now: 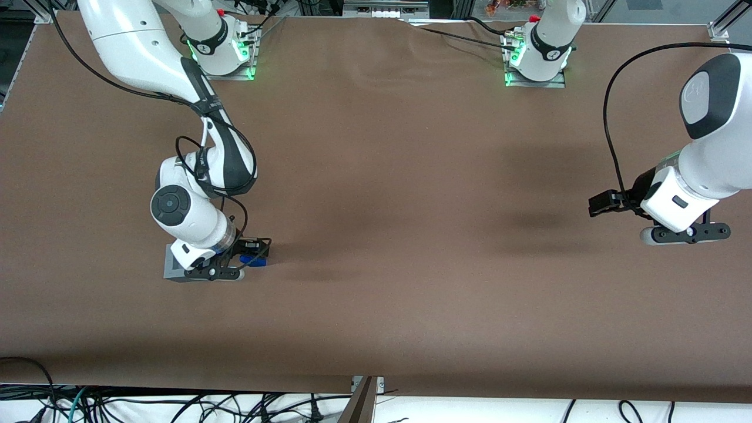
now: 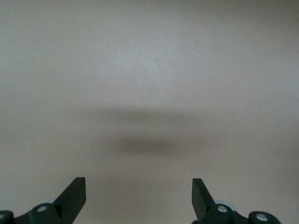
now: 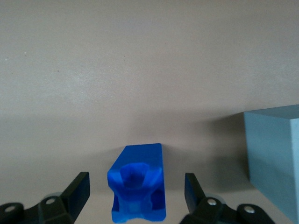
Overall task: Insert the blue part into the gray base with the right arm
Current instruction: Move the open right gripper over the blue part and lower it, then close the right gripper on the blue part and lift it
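The blue part (image 3: 138,185) lies on the brown table between my right gripper's (image 3: 137,191) two black fingers, with a clear gap on each side, so the gripper is open around it. In the front view the gripper (image 1: 238,258) is low over the table and the blue part (image 1: 252,260) peeks out beside it. The gray base (image 1: 174,267) stands right beside the gripper, partly hidden by the wrist. It also shows in the right wrist view (image 3: 275,158), close beside the blue part.
The brown table cover (image 1: 411,205) spreads wide toward the parked arm's end. The arm bases (image 1: 226,50) stand at the table's edge farthest from the front camera. Cables hang below the near edge.
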### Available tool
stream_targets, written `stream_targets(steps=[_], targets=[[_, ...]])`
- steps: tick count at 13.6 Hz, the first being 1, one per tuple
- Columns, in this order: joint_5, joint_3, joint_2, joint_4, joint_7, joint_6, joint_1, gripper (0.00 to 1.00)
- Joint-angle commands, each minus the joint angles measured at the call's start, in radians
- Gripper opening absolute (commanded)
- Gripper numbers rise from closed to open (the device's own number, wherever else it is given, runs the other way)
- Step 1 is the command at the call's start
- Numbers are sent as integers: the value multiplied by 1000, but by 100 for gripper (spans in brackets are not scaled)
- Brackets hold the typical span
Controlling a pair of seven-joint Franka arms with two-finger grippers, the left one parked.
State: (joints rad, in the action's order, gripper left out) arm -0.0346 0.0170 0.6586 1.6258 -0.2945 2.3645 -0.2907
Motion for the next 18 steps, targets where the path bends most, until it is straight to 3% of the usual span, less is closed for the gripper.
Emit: stream_targets(steps=[1,3,6,11,15,18], targets=[[-10,3,12,16,-28,38,-15,83],[-8,3,12,20,-28,41,-15,69],[-7,4,-3,16,7,27,-8,27],[-8,14,-112,-79,207,-287,44,23],[-8,20,-145,-86,434,-332,140,23],[-8,20,-139,-84,489,-332,202,23]])
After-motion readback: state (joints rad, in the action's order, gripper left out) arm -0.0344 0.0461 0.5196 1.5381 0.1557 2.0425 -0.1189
